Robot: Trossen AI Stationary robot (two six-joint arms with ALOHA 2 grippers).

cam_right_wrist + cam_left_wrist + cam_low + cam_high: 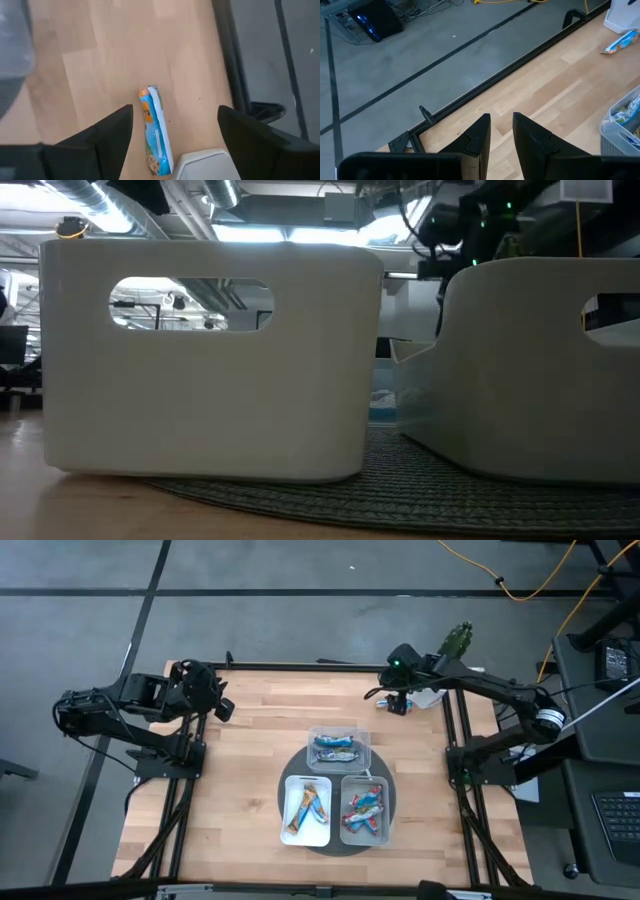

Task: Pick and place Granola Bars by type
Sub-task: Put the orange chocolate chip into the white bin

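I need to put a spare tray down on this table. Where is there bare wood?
Free: the wood left of the mat, up to the left gripper, and the strip right of it. Crowded: the mat's three trays, and the far right corner, where the right gripper hangs over a bar.

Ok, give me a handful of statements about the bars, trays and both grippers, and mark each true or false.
1. The right gripper is open above a blue-orange granola bar lying on the table. True.
2. That bar is already in a tray. False: it lies on bare wood near the table's far right corner.
3. Three trays sit together on a dark round mat. True.
4. All three trays are empty. False: each holds bars.
5. The left gripper holds a bar. False: nothing is between its fingers.
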